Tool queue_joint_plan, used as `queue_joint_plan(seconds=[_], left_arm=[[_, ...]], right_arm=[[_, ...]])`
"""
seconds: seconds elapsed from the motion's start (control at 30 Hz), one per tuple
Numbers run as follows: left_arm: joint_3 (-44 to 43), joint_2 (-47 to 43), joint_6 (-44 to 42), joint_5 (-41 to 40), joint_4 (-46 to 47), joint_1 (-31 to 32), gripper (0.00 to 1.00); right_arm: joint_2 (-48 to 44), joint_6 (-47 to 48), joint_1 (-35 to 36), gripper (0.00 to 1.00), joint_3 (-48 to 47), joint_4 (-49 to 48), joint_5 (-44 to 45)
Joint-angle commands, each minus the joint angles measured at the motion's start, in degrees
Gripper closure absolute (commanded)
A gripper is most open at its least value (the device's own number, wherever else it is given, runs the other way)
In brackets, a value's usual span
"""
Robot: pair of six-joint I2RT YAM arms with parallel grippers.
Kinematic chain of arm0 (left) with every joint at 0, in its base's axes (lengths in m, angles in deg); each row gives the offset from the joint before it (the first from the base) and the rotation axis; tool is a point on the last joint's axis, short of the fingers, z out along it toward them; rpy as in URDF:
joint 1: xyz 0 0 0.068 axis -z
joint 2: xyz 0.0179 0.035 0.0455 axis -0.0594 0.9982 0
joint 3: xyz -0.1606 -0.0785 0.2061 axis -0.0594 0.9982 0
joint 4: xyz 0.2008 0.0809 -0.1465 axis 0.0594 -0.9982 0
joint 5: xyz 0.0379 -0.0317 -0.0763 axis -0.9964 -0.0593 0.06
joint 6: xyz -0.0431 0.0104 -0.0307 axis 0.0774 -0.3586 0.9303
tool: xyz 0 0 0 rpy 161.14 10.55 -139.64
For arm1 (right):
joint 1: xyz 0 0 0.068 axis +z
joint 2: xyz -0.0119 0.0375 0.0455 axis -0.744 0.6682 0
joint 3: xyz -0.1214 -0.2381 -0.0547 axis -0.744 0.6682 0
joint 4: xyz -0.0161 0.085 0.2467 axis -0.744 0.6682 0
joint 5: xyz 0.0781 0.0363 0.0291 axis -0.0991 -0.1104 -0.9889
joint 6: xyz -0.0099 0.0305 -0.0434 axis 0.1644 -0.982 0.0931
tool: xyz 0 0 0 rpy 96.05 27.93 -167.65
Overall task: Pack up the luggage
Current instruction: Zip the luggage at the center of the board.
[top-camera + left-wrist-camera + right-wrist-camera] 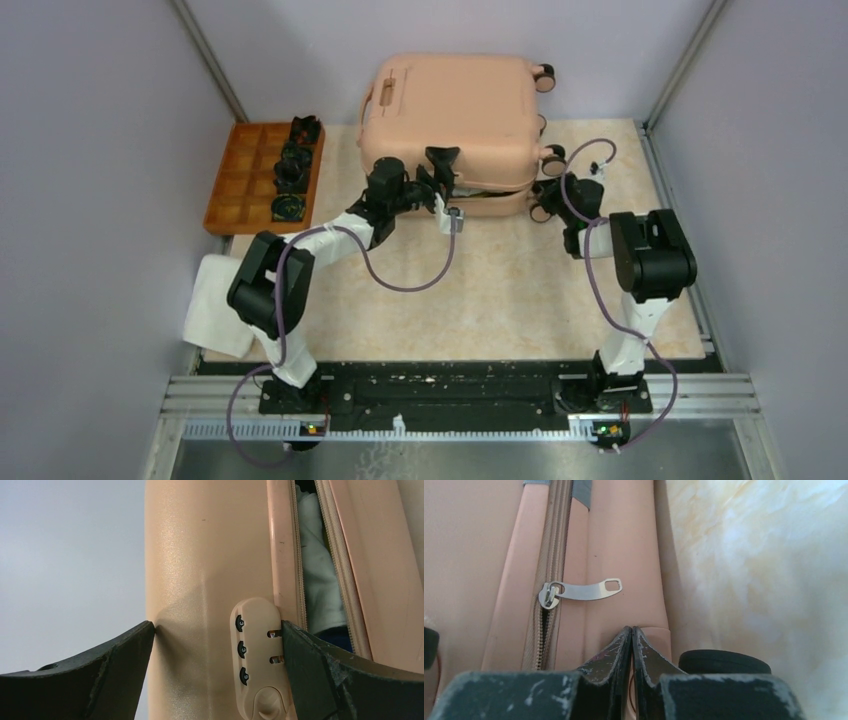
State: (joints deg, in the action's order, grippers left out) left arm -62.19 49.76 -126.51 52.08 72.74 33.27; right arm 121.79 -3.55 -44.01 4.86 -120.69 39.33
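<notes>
The peach-pink luggage lies flat at the back middle, its lid almost down with a gap along the front. My left gripper straddles the lid's front edge by the combination lock. In the left wrist view the gripper has one finger on the shell's outer face and the other at the lock's slots, wide open, not clamping the lid. White cloth shows inside the unzipped gap. My right gripper is at the front right corner; it is shut and empty, tips against the shell just below the metal zipper pull.
An orange compartmented tray with several black pieces stands at the back left. A white cloth lies at the left table edge. A luggage wheel sits beside my right fingers. Walls close in on both sides.
</notes>
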Motion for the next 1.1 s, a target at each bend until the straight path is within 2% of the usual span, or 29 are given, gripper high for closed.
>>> queue_joint_plan(seconds=[0.0,0.13,0.23,0.33,0.47,0.5,0.53,0.57,0.6,0.63,0.73,0.77,0.8,0.83,0.9,0.97,1.07], left_arm=[[-1.19,-7.75,-8.3,-15.17,22.16,-6.64,0.01],[4.3,-14.74,-7.01,-15.11,17.77,-7.74,0.01],[7.0,-20.29,-3.93,-16.17,10.39,-9.17,0.01],[7.43,-25.57,1.07,-16.81,-1.31,-10.26,0.02],[5.93,-32.46,6.66,-12.86,-21.37,-10.97,0.02],[5.37,-33.89,8.85,-11.36,-25.49,-10.97,0.01],[4.57,-35.25,10.71,-9.82,-30.52,-10.97,0.02],[3.69,-36.57,12.55,-7.82,-34.87,-10.97,0.02],[3.04,-37.82,14.75,-5.66,-38.25,-11.06,0.02],[2.39,-39.02,16.47,-2.62,-41.09,-11.05,0.02],[0.24,-41.34,20.75,4.45,-49.57,-10.98,0.02],[-0.61,-41.67,21.67,6.28,-51.63,-10.97,0.01],[-1.42,-41.79,23.55,7.13,-52.17,-10.98,0.01],[-2.21,-41.73,25.69,7.28,-52.12,-10.97,0.01],[-4.39,-40.22,29.49,5.08,-51.52,-11.04,0.02],[-7.73,-37.14,33.37,1.82,-51.19,-11.7,0.02],[-12.02,-32.03,38.93,-0.61,-50.92,-16.5,0.02]], right_arm=[[2.2,-4.28,15.97,0.91,5.48,-6.54,-14.32],[2.59,-5.3,19.04,0.88,6.99,-10.44,-14.99],[1.61,-5.38,19.84,0.88,7.72,-11.48,-15.41],[-0.13,-4.04,21.44,0.84,7.54,-9.23,-16.17],[-5.39,-0.05,24.26,0.77,10.76,-5.82,-15.92],[-7.4,1.28,24.41,0.72,12.73,-4.84,-15.29],[-10.09,2.77,24.54,0.63,14.71,-3.26,-14.38],[-13.13,5.07,24.58,0.37,16.68,-1.3,-13.33],[-16.61,8.31,24.55,0.06,18.22,2.14,-11.46],[-20.63,12.03,24.55,0.02,19.25,5.9,-9.03],[-32.46,23.95,24.52,0.01,19.34,17.59,1.27],[-36.17,24.16,24.39,0.01,18.7,20.98,6.62],[-39.64,22.07,24.47,0.01,17.68,25.16,16.85],[-42.33,21.36,23.78,0.01,15.79,31.31,20.71],[-46.64,28.33,22.59,0.02,14.06,33.03,22.67],[-50.24,39.08,21.26,0.04,13.17,31.94,19.24],[-50.59,56.85,20.1,0.16,10.33,34.63,18.0]])
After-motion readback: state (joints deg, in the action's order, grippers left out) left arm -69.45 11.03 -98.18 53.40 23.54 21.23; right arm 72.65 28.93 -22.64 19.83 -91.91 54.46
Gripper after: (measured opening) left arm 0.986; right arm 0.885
